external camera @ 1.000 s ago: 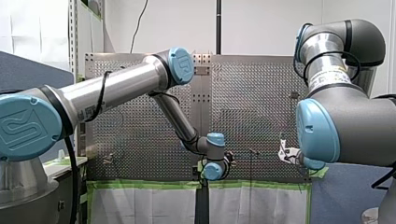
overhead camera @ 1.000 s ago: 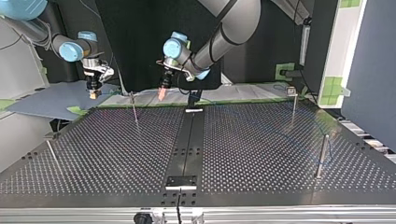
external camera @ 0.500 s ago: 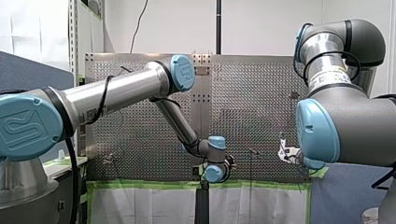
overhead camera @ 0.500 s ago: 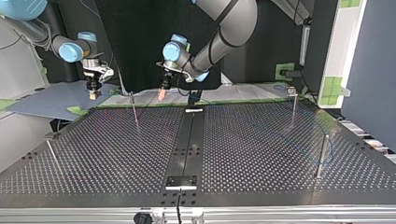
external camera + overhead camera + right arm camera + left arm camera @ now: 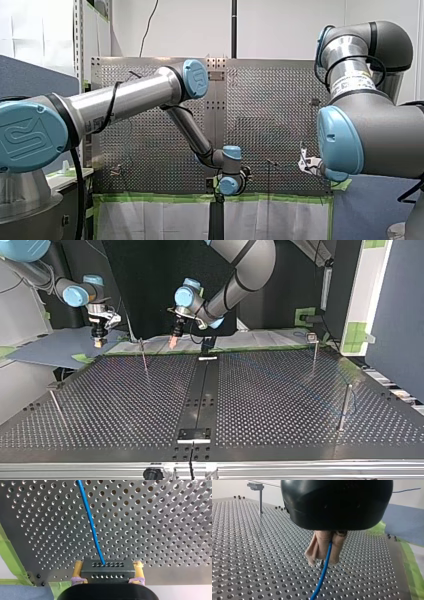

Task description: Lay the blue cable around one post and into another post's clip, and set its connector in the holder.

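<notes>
In the left wrist view my left gripper (image 5: 323, 561) has its beige pads shut on the thin blue cable (image 5: 322, 576), which runs on past the fingertips over the perforated plate. In the right wrist view my right gripper (image 5: 108, 563) is shut with its yellow pads (image 5: 78, 566) on a black connector block (image 5: 107, 572). The blue cable (image 5: 91, 522) leaves that block across the plate. In the top view my left gripper (image 5: 173, 342) hangs over the table's far edge near the middle. My right gripper (image 5: 99, 341) hangs just off the far left corner.
Thin metal posts stand on the plate: one (image 5: 144, 356) between the two grippers, one with a clip top (image 5: 314, 346) at the far right, one (image 5: 344, 407) at the near right, one (image 5: 56, 402) at the near left. A black plate (image 5: 195, 434) sits at the near edge's middle.
My left arm's elbow has shifted a little and its wrist has sunk slightly in the front view; its gripper stays almost in place. My right arm has not moved.
</notes>
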### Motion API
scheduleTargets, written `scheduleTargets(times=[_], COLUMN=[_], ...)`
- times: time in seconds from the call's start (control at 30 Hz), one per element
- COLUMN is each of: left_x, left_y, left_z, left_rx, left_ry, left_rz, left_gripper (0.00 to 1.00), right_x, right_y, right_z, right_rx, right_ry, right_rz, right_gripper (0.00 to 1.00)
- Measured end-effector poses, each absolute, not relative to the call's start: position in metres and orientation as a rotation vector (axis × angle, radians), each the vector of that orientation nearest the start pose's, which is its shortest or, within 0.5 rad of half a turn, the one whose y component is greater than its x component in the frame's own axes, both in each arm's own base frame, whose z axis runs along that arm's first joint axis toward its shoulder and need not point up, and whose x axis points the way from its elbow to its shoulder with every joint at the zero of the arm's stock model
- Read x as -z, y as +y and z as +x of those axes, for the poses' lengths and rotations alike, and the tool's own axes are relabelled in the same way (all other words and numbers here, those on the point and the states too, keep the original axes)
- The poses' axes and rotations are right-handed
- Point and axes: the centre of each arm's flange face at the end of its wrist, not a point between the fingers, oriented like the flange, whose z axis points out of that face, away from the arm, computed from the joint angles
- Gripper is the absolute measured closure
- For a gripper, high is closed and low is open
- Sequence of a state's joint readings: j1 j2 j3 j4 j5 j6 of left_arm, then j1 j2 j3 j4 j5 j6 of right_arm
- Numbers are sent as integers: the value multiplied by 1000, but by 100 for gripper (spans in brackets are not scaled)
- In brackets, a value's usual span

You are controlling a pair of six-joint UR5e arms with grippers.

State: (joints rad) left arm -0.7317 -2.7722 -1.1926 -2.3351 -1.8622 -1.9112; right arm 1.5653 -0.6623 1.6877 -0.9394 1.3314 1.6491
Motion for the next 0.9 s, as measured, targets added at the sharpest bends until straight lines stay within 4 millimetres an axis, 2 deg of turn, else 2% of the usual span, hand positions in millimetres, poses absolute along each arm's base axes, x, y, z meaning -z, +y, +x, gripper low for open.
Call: scheduleTargets(times=[0.43,0.73,0.77,0.8,0.83,0.87,0.9], left_x=[76,71,71,70,70,69,69], left_y=[-576,-579,-580,-581,-582,-583,-584], left_z=[505,510,510,510,510,509,509], left_rx=[600,614,619,625,631,639,644], left_ry=[1615,1605,1604,1603,1603,1603,1603], left_rz=[77,84,88,93,98,107,113], left_gripper=[100,100,94,94,82,56,56], right_x=[14,13,13,13,13,13,14], right_y=[-636,-639,-639,-639,-640,-639,-639], right_z=[151,147,147,147,147,146,146], right_rx=[-1401,-1411,-1412,-1412,-1412,-1413,-1413], right_ry=[-1238,-1235,-1235,-1235,-1235,-1235,-1235], right_rz=[1375,1355,1354,1353,1353,1354,1354], right_gripper=[99,99,99,99,99,99,99])
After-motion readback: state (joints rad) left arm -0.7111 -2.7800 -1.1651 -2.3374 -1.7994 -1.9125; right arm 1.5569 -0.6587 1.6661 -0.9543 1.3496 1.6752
